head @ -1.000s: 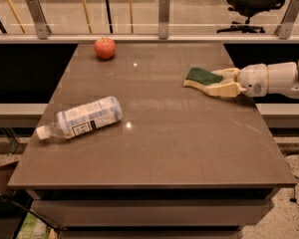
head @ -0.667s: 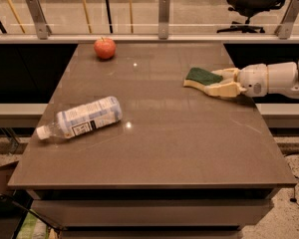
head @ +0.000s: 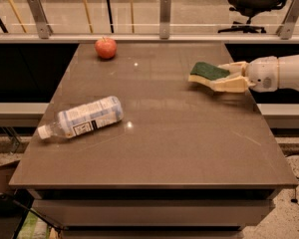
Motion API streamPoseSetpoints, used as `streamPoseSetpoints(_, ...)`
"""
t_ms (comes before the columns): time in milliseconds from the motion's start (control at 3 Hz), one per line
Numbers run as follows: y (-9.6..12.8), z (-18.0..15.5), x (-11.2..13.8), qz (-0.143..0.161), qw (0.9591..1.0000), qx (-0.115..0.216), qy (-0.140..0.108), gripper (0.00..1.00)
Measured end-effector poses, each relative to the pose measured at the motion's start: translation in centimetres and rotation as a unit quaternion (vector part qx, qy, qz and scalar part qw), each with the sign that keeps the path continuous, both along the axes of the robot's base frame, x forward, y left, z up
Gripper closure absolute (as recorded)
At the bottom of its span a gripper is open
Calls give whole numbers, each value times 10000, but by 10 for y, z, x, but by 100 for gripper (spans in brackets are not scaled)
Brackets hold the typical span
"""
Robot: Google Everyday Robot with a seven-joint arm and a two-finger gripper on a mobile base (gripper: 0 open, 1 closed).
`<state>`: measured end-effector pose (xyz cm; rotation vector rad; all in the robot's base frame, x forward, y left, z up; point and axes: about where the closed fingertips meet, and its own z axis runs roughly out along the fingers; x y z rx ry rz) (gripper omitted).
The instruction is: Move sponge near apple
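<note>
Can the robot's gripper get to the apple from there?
Probably yes. The gripper, at the right of the table, is shut on the sponge. Only bare table lies between it and the apple at the far left; the bottle lies nearer the front, out of the way.

Tool (head: 217, 76) (arm reaching from right) grips sponge (head: 206, 70).

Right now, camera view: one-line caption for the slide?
Robot's end effector at the sponge by the table edge, apple far across, bottle lying on its side.
</note>
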<state>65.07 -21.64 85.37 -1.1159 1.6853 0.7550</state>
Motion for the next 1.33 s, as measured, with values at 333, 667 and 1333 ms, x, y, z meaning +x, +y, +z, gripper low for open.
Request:
streamPoseSetpoints(333,0,0,0,1,10000,-1,1,100)
streamPoseSetpoints(667,3,8,-1,-50,9999,-121,-6,100)
streamPoseSetpoints(1333,15,43,1,-615,9970,-459,4,100)
